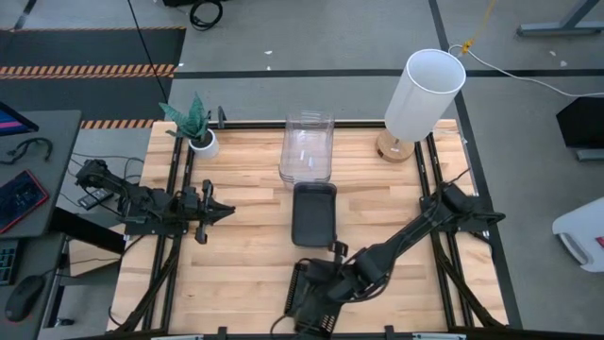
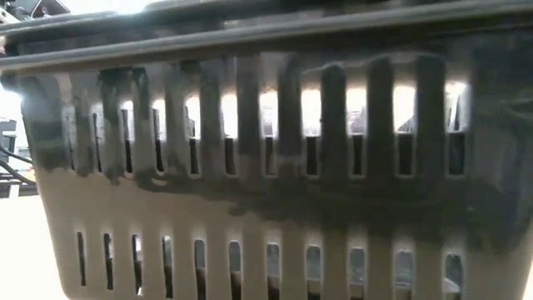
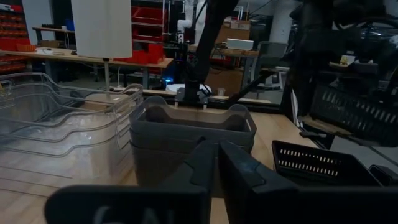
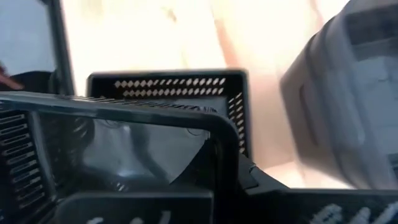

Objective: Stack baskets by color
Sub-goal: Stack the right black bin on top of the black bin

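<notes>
Landmark: grey stack [image 1: 314,213], the dark smoky baskets nested mid-table; every place below is given from it.
Clear stack [image 1: 307,148]: sitting just beyond the grey stack on its far side, end to end with it, transparent baskets already nested so that colour is staying together.
Black mesh baskets [image 1: 314,300]: lying on the near side of the grey stack at the table's front edge, where the black pile is forming; the count in that pile is not readable.
Right gripper [image 1: 326,283]: reaching low over the mesh baskets, just in front of the grey stack, fingers pinched tight on a mesh basket's rim; the right wrist view is showing that rim [image 4: 124,109] right at the fingers with another mesh basket [image 4: 171,84] beneath, which looks like one being held over the next for nesting.
Low view: filled by a slotted black wall [image 2: 266,167] right against the lens, so the basket is close to the front edge.
Left gripper [image 1: 209,210]: waiting well to the left of the grey stack, fingers nearly together, holding nothing, pointing towards the stacks.
Lamp [image 1: 421,94] and plant [image 1: 193,123]: standing at the far corners, apart from all stacks, not being handled.
Judgement: grey and clear appear done; black is the remaining colour.
</notes>
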